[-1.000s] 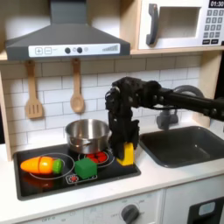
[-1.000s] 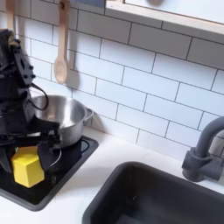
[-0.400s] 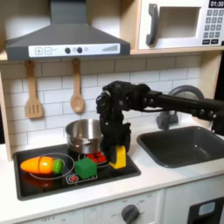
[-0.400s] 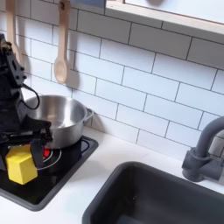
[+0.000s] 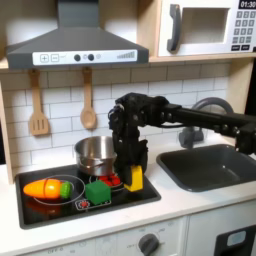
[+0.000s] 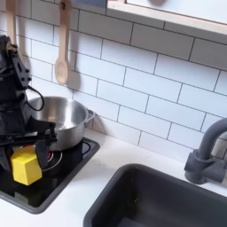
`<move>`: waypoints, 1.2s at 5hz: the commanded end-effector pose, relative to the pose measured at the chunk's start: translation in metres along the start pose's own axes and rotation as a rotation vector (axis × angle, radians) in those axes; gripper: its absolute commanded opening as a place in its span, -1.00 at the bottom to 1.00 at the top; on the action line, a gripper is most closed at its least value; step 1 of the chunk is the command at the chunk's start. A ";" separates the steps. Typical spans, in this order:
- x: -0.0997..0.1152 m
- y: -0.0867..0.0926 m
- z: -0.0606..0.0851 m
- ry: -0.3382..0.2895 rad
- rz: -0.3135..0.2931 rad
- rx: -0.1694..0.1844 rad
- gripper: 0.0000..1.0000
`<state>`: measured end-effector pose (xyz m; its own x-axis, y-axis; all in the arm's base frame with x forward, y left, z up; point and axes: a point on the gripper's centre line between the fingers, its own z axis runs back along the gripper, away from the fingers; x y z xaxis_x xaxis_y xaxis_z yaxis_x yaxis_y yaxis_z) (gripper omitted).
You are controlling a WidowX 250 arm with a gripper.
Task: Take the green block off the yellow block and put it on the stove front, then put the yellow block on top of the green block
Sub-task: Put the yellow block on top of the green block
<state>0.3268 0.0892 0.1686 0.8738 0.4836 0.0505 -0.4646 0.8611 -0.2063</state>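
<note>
- First exterior view: the gripper [image 5: 133, 172] is closed around the yellow block [image 5: 134, 179], carried low over the stove front [image 5: 120, 203]; the green block [image 5: 97, 191] lies just to the first exterior view's left, lower.
- Second exterior view: fingers clamp the yellow block [image 6: 26, 165] from above.

Toy kitchen backdrop: white tiled wall [image 5: 60, 105] and pale countertop [image 6: 106, 173].

A grey range hood [image 5: 75, 45] and a microwave [image 5: 205, 28] are mounted above; two wooden utensils [image 5: 38, 105] hang on the tiles; a dark sink [image 5: 205, 165] with faucet [image 6: 208, 151] is recessed in the counter.
</note>
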 end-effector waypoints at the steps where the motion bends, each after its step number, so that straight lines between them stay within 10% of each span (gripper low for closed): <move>1: -0.007 -0.011 0.013 -0.001 -0.015 -0.043 -1.00; 6: -0.013 0.010 0.052 -0.103 -0.020 -0.023 -1.00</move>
<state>0.3021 0.0979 0.2179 0.8629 0.4804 0.1567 -0.4417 0.8677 -0.2280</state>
